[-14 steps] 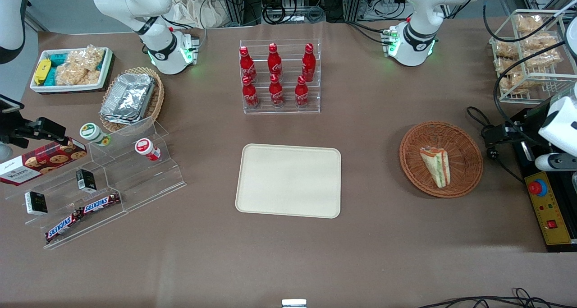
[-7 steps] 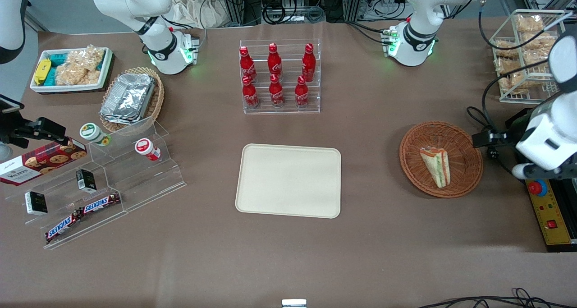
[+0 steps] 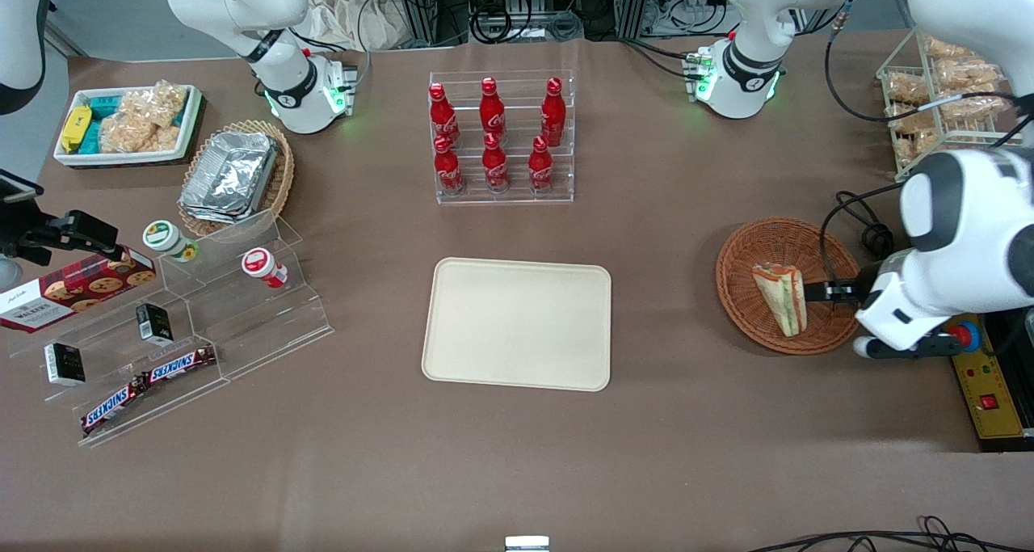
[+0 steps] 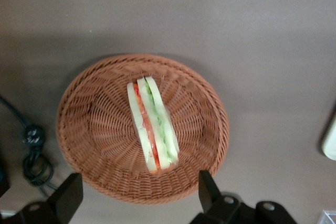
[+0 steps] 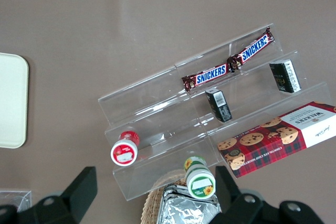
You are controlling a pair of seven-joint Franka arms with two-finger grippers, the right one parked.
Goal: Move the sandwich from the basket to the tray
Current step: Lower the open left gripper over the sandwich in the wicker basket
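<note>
The sandwich (image 3: 782, 297) (image 4: 152, 127), a wrapped wedge with green and orange-red layers, lies in the round reddish-brown basket (image 3: 747, 249) (image 4: 89, 129). My left gripper (image 3: 832, 292) (image 4: 137, 195) hangs open above the basket's rim at the working arm's end, and its fingers (image 4: 207, 188) stand wide apart with nothing between them. The fingertips are still well above the sandwich. The cream tray (image 3: 517, 324) lies flat beside the basket, toward the table's middle, with nothing on it.
A rack of red cola bottles (image 3: 501, 136) stands farther from the front camera than the tray. A black cable (image 3: 858, 222) (image 4: 32, 153) coils next to the basket. A yellow control box (image 3: 981, 378) and a wire rack of snacks (image 3: 941, 99) sit at the working arm's end.
The left arm has swung in from the table's working end toward the basket. Its gripper now hangs over the basket rim. The sandwich and tray have not moved.
</note>
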